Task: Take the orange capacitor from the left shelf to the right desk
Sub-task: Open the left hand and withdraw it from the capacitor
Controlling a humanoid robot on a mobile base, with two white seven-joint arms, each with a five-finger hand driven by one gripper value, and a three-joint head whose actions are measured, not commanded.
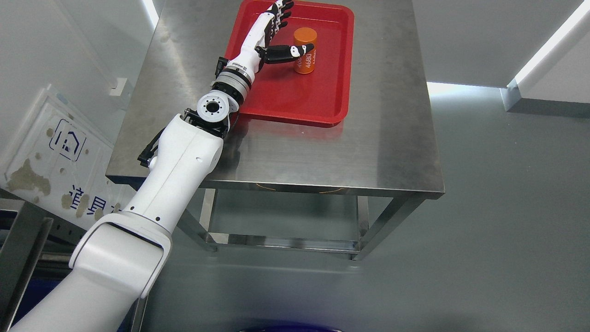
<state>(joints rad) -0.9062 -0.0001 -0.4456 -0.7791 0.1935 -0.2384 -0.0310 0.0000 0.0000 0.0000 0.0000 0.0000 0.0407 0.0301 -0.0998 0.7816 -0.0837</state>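
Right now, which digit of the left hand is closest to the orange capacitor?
The left hand's thumb: it sticks out sideways across the orange capacitor's upper part, while the four fingers stretch straight toward the red tray's far rim.

Single head view, high, looking steeply down on steel table (pixel 322 152)

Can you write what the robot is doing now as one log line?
left hand: open, beside capacitor | capacitor: upright in tray | tray: on table | right hand: unseen
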